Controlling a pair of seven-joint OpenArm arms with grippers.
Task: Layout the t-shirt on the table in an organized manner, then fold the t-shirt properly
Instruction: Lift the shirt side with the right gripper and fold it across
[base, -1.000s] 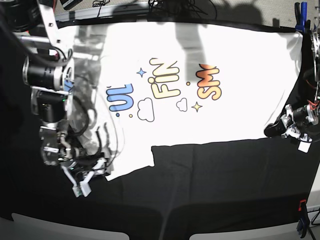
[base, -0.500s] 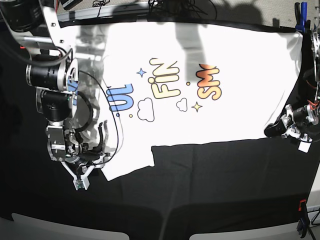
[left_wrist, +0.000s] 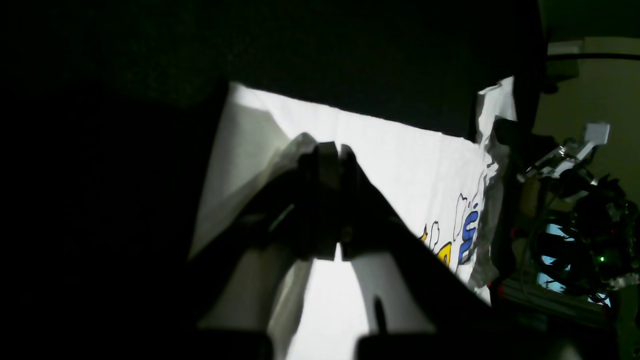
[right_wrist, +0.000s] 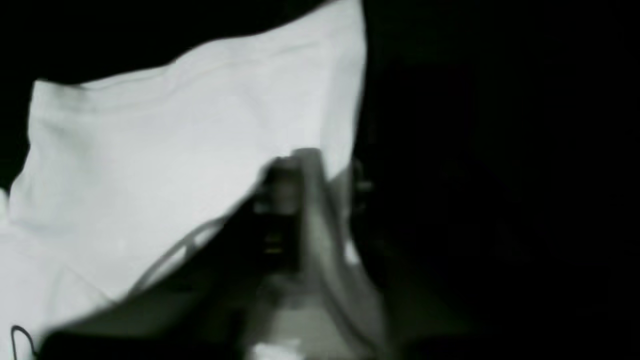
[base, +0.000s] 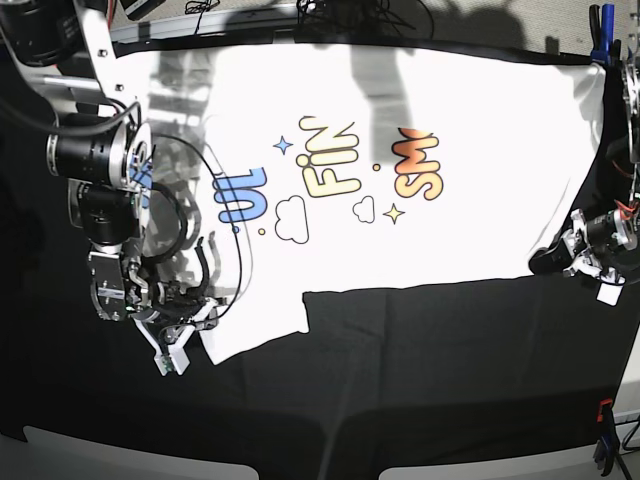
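Note:
The white t-shirt (base: 400, 130) lies spread on the black table (base: 430, 370), with its blue, yellow and orange print facing up. My right gripper (base: 192, 322) is at the sleeve at the shirt's lower left. In the blurred right wrist view the gripper (right_wrist: 320, 200) is closing, with white sleeve cloth (right_wrist: 175, 140) between the fingers. My left gripper (base: 552, 260) is at the shirt's lower right hem corner. In the left wrist view the gripper (left_wrist: 334, 165) is shut on the cloth (left_wrist: 410, 165), which bunches up beside the fingertips.
Blue clamps hold the black cover at the far right corner (base: 600, 25) and the near right edge (base: 603, 440). Cables lie along the back edge (base: 330, 10). The other arm shows at the right of the left wrist view (left_wrist: 575, 200).
My right gripper has moved down and toward the sleeve and is closing on its edge, shifting the sleeve corner slightly. The left gripper has not moved.

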